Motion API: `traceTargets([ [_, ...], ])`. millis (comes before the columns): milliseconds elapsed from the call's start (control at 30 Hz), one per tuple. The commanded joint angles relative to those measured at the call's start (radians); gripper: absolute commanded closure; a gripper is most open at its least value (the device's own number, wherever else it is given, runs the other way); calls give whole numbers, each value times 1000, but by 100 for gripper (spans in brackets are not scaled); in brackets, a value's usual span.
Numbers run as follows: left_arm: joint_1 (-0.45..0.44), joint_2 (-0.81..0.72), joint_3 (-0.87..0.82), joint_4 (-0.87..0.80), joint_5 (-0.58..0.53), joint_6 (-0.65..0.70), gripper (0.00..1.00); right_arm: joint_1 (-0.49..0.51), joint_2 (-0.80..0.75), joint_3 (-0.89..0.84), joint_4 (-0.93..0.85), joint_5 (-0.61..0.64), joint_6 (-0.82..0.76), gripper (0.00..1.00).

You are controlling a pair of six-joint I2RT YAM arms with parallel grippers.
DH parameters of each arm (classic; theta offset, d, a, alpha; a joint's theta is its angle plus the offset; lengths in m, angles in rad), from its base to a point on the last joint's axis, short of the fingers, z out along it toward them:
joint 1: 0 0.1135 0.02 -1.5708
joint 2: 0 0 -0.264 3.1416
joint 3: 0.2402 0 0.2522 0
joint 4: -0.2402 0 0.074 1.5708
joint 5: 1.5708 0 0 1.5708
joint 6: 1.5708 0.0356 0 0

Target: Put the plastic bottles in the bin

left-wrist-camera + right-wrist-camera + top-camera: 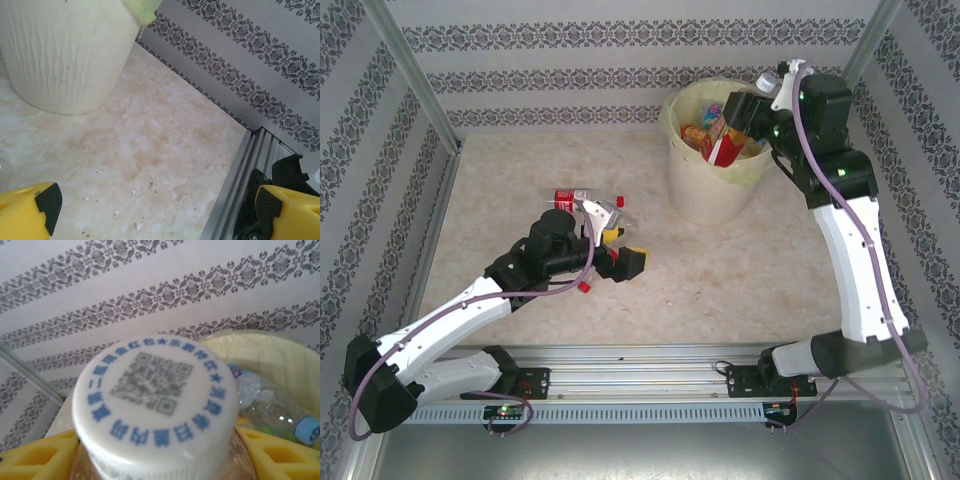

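Note:
My right gripper (748, 112) hangs over the bin (692, 190), shut on a plastic bottle (722, 140) with a red label that tilts down into it. In the right wrist view the bottle's white cap (155, 405), printed with a code, sits between the yellow fingers (30, 460). Several more bottles (272, 407) lie inside the bin's rim (260, 347). On the table, a red-labelled bottle (570, 197) and a crushed clear one (601, 210) lie just beyond my left gripper (625, 247), which stands open and empty (155, 212).
The patterned wall (620, 60) closes the back and sides. An aluminium rail (640, 365) runs along the near edge. A red-capped clear bottle (585, 287) lies partly hidden under the left arm. In the left wrist view the bin's ribbed wall (65, 50) stands ahead on the marbled table (165, 145).

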Motion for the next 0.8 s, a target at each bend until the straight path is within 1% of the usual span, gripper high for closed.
traceTargets([
  [0,4,-32,-10,0,-28,-8,0,-12,90,97,16,51,-37,43],
  [133,6,-43,-7,-33,-42,2,0,-24,220,230,-13,55,-54,43],
  [267,6,-54,5,-84,-79,16,0,-28,358,385,-103,70,-93,43],
  [433,8,-60,25,-147,-107,32,0,-31,463,492,-175,61,-139,42],
  [500,8,-58,29,-167,-116,35,0,-28,503,543,-236,59,-170,42],
  [667,8,-50,38,-221,-158,45,0,-15,527,545,-295,89,-232,38],
  [767,8,-34,47,-248,-162,57,0,9,542,553,-320,111,-275,36],
])
